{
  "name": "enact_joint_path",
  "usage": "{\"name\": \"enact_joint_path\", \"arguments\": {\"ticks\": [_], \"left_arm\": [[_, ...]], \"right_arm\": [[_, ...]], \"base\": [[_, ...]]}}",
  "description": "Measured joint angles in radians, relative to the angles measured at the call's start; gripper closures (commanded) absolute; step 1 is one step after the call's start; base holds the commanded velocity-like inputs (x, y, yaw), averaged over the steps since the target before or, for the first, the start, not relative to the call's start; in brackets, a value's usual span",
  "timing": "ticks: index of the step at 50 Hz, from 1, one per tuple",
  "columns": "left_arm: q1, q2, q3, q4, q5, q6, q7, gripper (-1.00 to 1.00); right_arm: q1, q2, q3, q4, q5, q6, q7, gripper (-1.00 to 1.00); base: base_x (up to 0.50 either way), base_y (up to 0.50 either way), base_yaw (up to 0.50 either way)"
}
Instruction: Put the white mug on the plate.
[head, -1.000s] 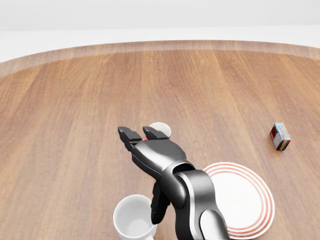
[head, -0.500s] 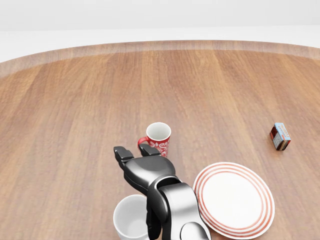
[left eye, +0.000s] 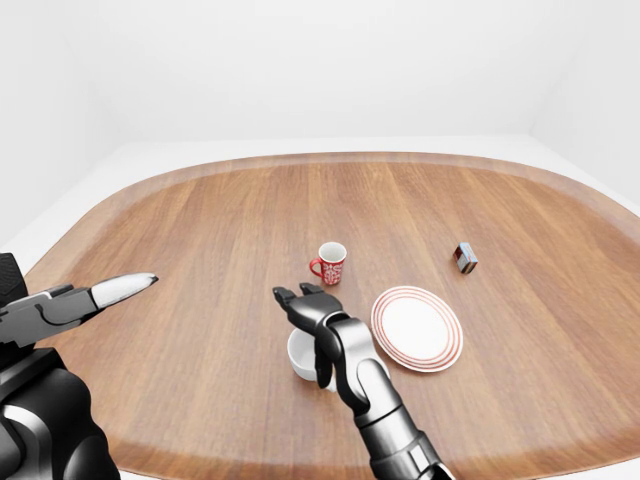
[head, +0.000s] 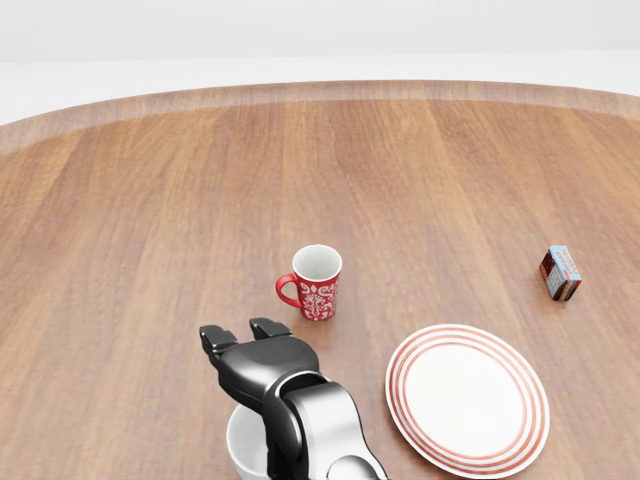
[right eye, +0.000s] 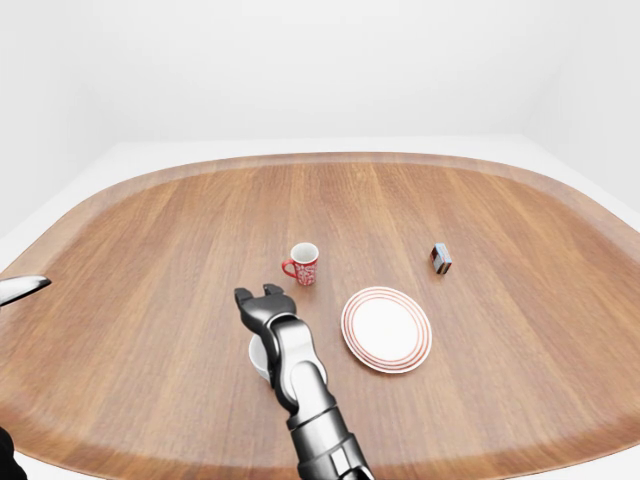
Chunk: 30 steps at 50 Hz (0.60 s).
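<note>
Wooden table: right hand, fingers spread and empty, should drop squarely over the white mug before closing.

Bright, even, sharp renders with faint soft shadows; the eye views bow the table edges.

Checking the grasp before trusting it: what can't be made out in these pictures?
- White mug: head view, mostly behind the right hand, cut by the bottom edge; handle unseen.
- Finger contact with the mug: unclear in every view.
- Small box: label too small.
- Left hand: left-eye view, only partly shown.
</note>
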Motion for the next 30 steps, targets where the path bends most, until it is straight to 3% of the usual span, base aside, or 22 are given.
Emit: {"name": "enact_joint_path", "arguments": {"ticks": [30], "left_arm": [[0.004, -0.004, -0.004, 0.005, 0.001, 0.0, -0.002, -1.0]], "right_arm": [[-0.066, 0.019, -0.03, 0.174, 0.022, 0.0, 0.0, -1.0]], "base": [[0.0, 0.0, 0.0]]}}
